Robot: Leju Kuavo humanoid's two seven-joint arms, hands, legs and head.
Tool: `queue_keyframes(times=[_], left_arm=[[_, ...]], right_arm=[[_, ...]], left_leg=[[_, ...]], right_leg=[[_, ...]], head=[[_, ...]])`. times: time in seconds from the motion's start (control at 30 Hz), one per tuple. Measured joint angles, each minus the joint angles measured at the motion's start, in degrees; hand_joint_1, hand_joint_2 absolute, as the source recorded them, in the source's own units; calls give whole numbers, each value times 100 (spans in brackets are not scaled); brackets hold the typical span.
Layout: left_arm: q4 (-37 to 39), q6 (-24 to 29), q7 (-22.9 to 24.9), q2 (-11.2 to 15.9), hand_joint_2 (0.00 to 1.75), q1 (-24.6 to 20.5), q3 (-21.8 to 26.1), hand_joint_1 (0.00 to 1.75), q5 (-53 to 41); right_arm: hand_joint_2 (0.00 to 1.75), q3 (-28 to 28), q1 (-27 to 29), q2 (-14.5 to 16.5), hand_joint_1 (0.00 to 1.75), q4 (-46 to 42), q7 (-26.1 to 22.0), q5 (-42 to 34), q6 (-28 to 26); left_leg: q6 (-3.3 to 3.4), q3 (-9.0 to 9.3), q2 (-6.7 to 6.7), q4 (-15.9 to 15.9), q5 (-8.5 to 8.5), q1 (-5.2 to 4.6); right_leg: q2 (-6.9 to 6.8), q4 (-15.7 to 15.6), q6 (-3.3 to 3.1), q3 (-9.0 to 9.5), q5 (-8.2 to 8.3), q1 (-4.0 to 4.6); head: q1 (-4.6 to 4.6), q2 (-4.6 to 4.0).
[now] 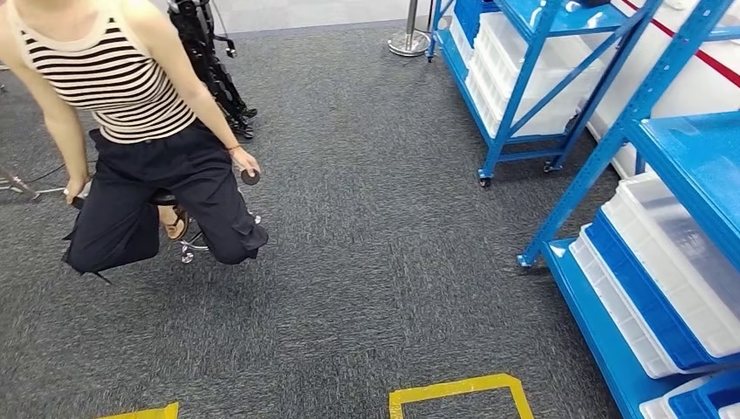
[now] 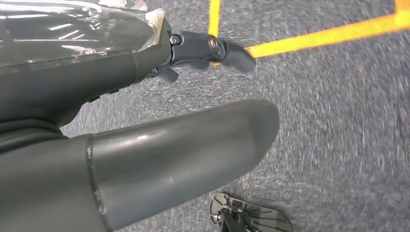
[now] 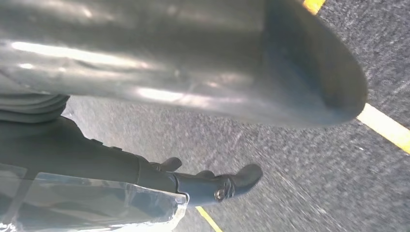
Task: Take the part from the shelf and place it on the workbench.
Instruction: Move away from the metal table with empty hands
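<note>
Two blue steel shelf racks (image 1: 611,131) stood along the right edge of the grey carpeted floor (image 1: 375,262) in the head view, their lower tiers carrying white plastic bins (image 1: 689,262) nested in blue plastic trays (image 1: 641,297); what those bins held could not be made out, so the part named in the task could not be picked out anywhere, and no workbench surface showed either. The left robot hand (image 2: 145,145) hung over the carpet with its thick grey thumb and dark fingers (image 2: 212,50) stretched out and nothing between them. The right robot hand (image 3: 193,87) hung the same way, its dark fingers (image 3: 217,186) extended and apart, holding nothing. Yellow tape lines (image 1: 458,393) marked a box on the floor near the bottom edge of the head view. Toward the floor's left side a person in a striped sleeveless top and dark trousers (image 1: 148,148) sat on a wheeled stool, with a small dark round object (image 1: 251,177) in one hand. As a judgement, both empty hands beside the racks would fit either the approach to the shelf for the part or the stretch after the part had been set down on a workbench out of sight; these pictures did not settle which. Should the part have been in a bin, any reach would have called for squaring up to the near rack and finding it.
</note>
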Motion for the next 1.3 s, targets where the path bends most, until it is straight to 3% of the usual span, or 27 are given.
queue_keyframes(times=[0.03,0.07,0.1,0.17,0.23,0.3,0.37,0.43,0.5,0.57,0.6,0.63,0.67,0.73,0.8,0.87,0.9,0.97,1.03,1.07,1.1,1.13,1.17,1.23,1.3], left_arm=[[1,0,0,0,0,10,1,0,5],[1,0,0,1,0,18,1,0,11],[1,0,-1,2,0,22,2,0,16],[-1,1,-7,6,0,22,2,0,21],[-1,2,-13,9,0,18,4,0,21],[-1,3,-19,9,0,10,7,0,21],[-1,10,-23,5,0,1,8,0,21],[-1,19,-22,4,0,0,10,0,21],[-1,23,-22,9,0,10,17,0,21],[-1,19,-22,11,0,17,24,0,21],[-1,15,-22,10,0,17,25,0,21],[-1,9,-24,9,0,15,25,0,21],[-1,5,-25,8,0,13,24,0,21],[-1,1,-28,6,0,11,24,0,14],[-1,0,-30,7,0,4,23,0,3],[-1,0,-29,4,0,-15,22,0,-4],[-2,1,-28,4,0,-24,22,0,-6],[-2,1,-28,5,0,-25,22,0,-7],[-1,2,-24,7,0,-5,23,0,-7],[-1,2,-20,8,0,6,25,0,-7],[-1,3,-16,10,0,14,25,0,-7],[-1,4,-14,13,0,17,26,0,-7],[-1,4,-13,15,0,17,26,0,-7],[-1,5,-13,20,0,15,26,0,-8],[-1,6,-13,22,0,11,26,0,-12]], right_arm=[[0,0,-1,2,0,0,0,4,2],[0,0,1,4,0,0,0,8,4],[0,0,4,4,0,0,0,12,5],[0,0,6,3,0,0,0,16,7],[0,0,-4,5,0,0,0,21,10],[0,0,-5,8,0,1,0,29,11],[0,0,15,7,0,2,0,33,10],[0,0,22,7,0,2,1,33,9],[0,0,6,7,0,2,3,34,9],[0,0,2,8,0,2,10,34,9],[0,0,8,8,0,2,16,33,9],[0,0,15,7,0,2,20,32,9],[0,0,20,6,0,2,23,31,9],[0,0,10,3,0,2,26,30,8],[0,-1,-4,2,0,2,28,30,3],[0,-4,2,3,0,2,34,30,-3],[0,-6,4,3,0,2,40,30,-5],[0,-9,-1,7,0,1,51,30,-9],[0,-9,-6,13,0,2,60,30,-11],[0,-10,-4,18,0,2,64,30,-11],[0,-12,0,20,0,2,67,30,-11],[0,-15,5,21,0,2,70,30,-11],[0,-19,6,22,0,2,70,31,-11],[0,-24,-3,29,0,2,71,32,-11],[0,-26,-12,36,0,2,71,32,-11]], left_leg=[[-12,-174,-66,356,-151,2],[-17,-294,-95,573,-193,4],[-16,-321,-110,582,-111,6],[-1,-79,-188,-13,317,20],[17,226,-391,-704,611,34],[51,314,-473,-924,644,14],[125,316,-353,-952,680,-3],[210,316,-225,-990,719,5],[255,301,-82,-1002,730,-1],[263,285,76,-1000,728,-14],[261,281,149,-999,726,-17],[256,284,214,-999,723,-17],[248,292,276,-998,717,-17],[205,317,385,-992,691,-38],[135,355,487,-988,660,-56],[58,400,574,-989,636,-34],[21,401,521,-941,587,-15],[-37,258,238,-550,307,19],[-66,-94,-31,206,-83,28],[-70,-254,-79,508,-180,27],[-68,-340,-102,637,-161,26],[-56,-314,-118,529,-19,26],[-38,-187,-151,216,205,27],[3,148,-356,-558,591,34],[37,301,-488,-925,698,22]], right_leg=[[67,3,-4,-4,3,6],[139,8,-8,-5,5,12],[216,15,-7,-3,4,15],[373,33,-4,8,2,13],[505,55,23,-5,-5,27],[605,63,82,-62,-3,34],[654,78,147,-126,3,10],[454,325,165,-262,-131,-1],[177,1016,139,-606,-465,-9],[90,1705,158,-943,-722,-29],[72,1789,197,-975,-729,-37],[46,1621,248,-878,-645,-42],[-20,1235,296,-666,-501,-44],[-267,404,313,-224,-227,-27],[-377,79,239,-64,-116,5],[-255,62,152,-55,-84,10],[-191,42,111,-35,-67,-1],[-70,8,38,5,-21,-37],[58,14,12,-4,-8,-25],[133,17,12,-5,-8,-18],[209,19,12,-2,-8,-12],[283,21,13,7,-8,-9],[360,22,14,20,-9,-8],[503,37,29,22,-14,5],[620,56,75,-24,-13,16]], head=[[-14,-1],[-19,-1],[-20,-1],[-20,-1],[-24,-1],[-27,-1],[-27,0],[4,0],[56,-1],[77,0],[79,-1],[82,-1],[87,-1],[94,-1],[81,-1],[70,1],[63,0],[25,1],[-18,1],[-25,0],[-28,-1],[-29,-1],[-30,-1],[-35,-1],[-37,-1]])
